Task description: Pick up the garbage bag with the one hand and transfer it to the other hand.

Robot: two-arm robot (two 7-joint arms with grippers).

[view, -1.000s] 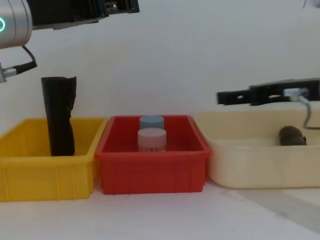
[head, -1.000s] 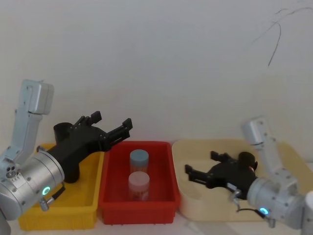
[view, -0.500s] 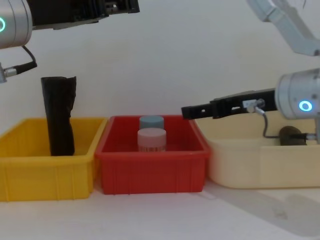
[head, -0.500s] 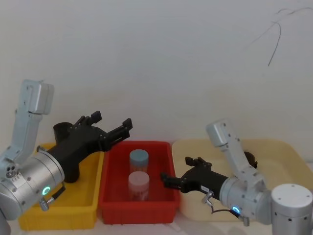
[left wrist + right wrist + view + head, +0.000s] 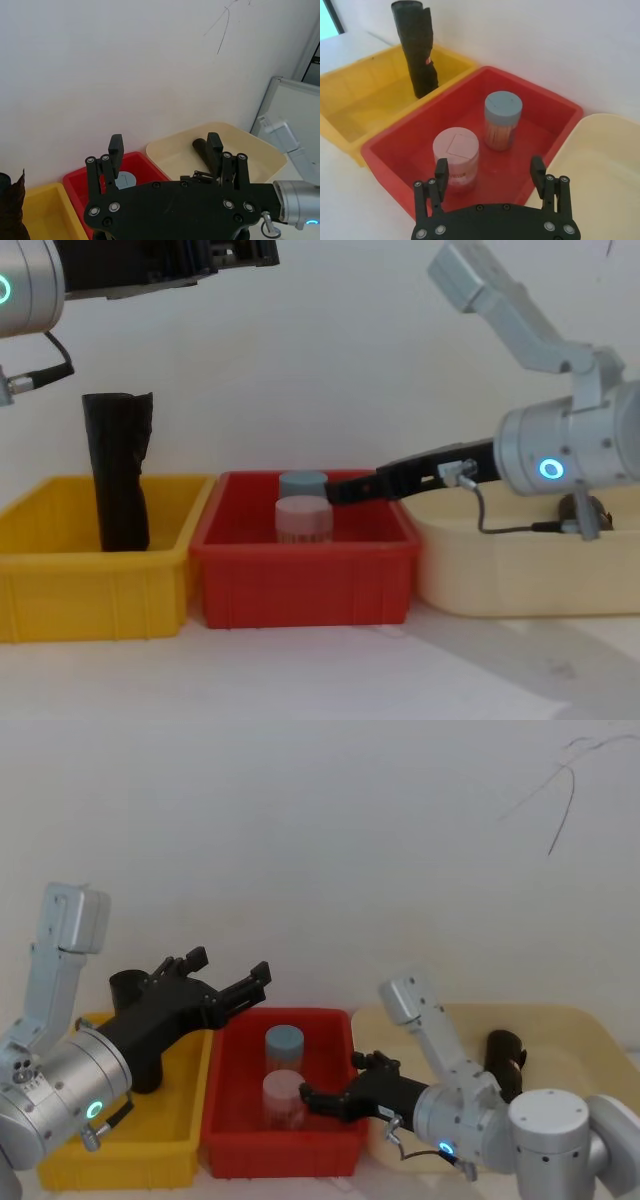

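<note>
Garbage bag (image 5: 138, 1032) upright in yellow bin (image 5: 170, 1140), untouched. Left gripper (image 5: 232, 982) above bin's right edge, fingers spread wide, holding nothing. Right gripper (image 5: 312, 1098) over red bin (image 5: 340, 1135) near pink-lidded jar (image 5: 283, 1094), fingers (image 5: 441, 170) apart, holding nothing.

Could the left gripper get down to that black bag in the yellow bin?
Probably yes. The left gripper hovers open just above the bag, which stands upright in the yellow bin with nothing over its top.
</note>
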